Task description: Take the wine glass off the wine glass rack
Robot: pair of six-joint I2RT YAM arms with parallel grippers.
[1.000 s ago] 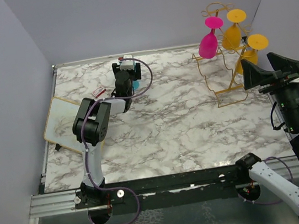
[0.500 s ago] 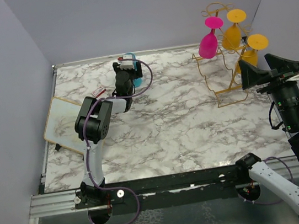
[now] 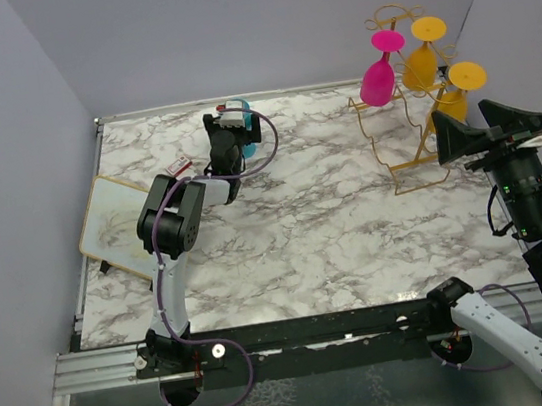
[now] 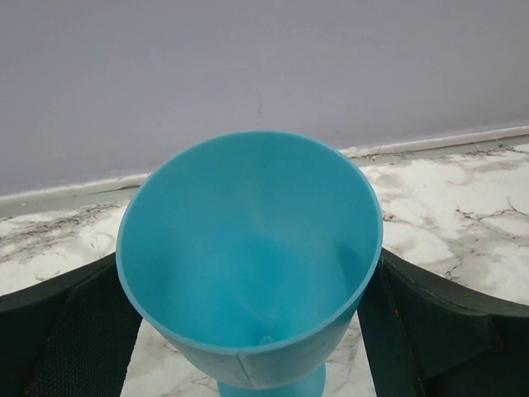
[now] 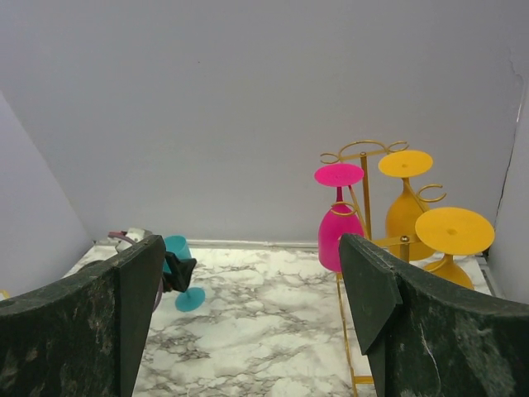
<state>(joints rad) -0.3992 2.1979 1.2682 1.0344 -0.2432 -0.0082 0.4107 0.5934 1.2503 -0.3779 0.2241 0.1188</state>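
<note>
The gold wire wine glass rack [image 3: 417, 162] stands at the back right of the marble table. A pink wine glass [image 3: 376, 80] and two orange wine glasses [image 3: 420, 63] [image 3: 453, 97] hang on it upside down. My left gripper [image 3: 232, 126] is at the back wall, open around the bowl of a teal wine glass [image 4: 248, 273], which is tilted with its foot [image 5: 190, 299] low by the table. My right gripper [image 3: 473, 134] is open and empty, in front of the rack and facing it. The right wrist view shows the rack [image 5: 364, 190], the pink glass [image 5: 339, 231] and the orange glasses [image 5: 405, 211].
A white board [image 3: 118, 224] lies at the table's left edge, overhanging it. A small red-and-white item [image 3: 180, 165] lies near the left arm. Grey walls close the back and both sides; the rack stands close to the right wall.
My left gripper has opened wider around the teal glass, which shows more now. My right gripper has barely moved.
</note>
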